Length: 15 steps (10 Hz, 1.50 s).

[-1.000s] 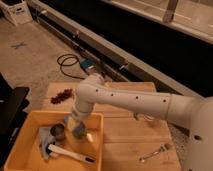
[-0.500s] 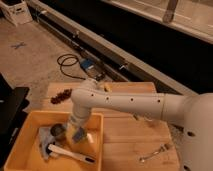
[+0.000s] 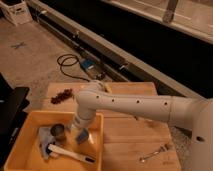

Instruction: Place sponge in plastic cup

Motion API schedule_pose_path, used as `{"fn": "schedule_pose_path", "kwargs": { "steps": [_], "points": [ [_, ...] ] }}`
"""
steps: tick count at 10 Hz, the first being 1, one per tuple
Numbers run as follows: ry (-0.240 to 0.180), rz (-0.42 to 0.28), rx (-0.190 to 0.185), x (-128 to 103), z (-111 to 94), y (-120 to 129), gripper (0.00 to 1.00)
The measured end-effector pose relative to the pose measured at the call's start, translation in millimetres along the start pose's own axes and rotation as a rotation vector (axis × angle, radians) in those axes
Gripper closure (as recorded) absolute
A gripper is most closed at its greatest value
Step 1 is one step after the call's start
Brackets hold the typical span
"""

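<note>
- One white robot arm [image 3: 135, 105] reaches from the right across a wooden table [image 3: 130, 135] and bends down into one yellow bin [image 3: 20, 150] at the near left.
- One gripper [image 3: 80, 131] hangs inside the bin, near its right wall, below the arm's wrist; whether its fingers are spread or closed cannot be told here.
- One small blue block, the sponge [image 3: 82, 137], shows at the gripper's tip, low in the bin; whether it is gripped or only touched cannot be told.
- One dark tin [image 3: 58, 132] stands in the bin just left of the gripper, with a pale bluish cloth [image 3: 46, 140] bunched around its left side.
- One long white utensil with a dark end [image 3: 70, 154] lies across the bin floor, near the front.
- The plastic cup cannot be picked out; the arm's wrist covers the middle of the bin.
- On the bare table, one dark red cluster [image 3: 61, 96] lies at the far left corner, and one metal fork [image 3: 154, 152] lies at the near right.
- Beyond the table, one black cable [image 3: 67, 64] coils on the floor beside a small blue object [image 3: 89, 65], along a long metal rail [image 3: 115, 50].
- One white crate [image 3: 17, 11] sits at the far left of the floor.
</note>
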State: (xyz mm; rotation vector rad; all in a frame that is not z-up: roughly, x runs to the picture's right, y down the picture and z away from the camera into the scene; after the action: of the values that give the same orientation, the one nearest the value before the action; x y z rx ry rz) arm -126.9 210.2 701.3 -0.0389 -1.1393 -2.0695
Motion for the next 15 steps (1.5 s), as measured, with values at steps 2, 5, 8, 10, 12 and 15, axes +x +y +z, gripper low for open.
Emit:
{"fn": "schedule_pose_path", "kwargs": {
  "steps": [2, 5, 8, 10, 12, 15],
  "points": [
    [-0.002, -0.006, 0.009, 5, 3, -1, 0.7],
    [-0.003, -0.004, 0.018, 8, 6, 1, 0.38],
    [0.005, 0.02, 0.01, 3, 3, 6, 0.2],
    [0.013, 0.038, 0.0, -2, -1, 9, 0.2],
    [0.025, 0.053, -0.012, -5, -6, 12, 0.2],
    [0.063, 0.054, -0.06, 2, -33, 13, 0.2]
  ]
}}
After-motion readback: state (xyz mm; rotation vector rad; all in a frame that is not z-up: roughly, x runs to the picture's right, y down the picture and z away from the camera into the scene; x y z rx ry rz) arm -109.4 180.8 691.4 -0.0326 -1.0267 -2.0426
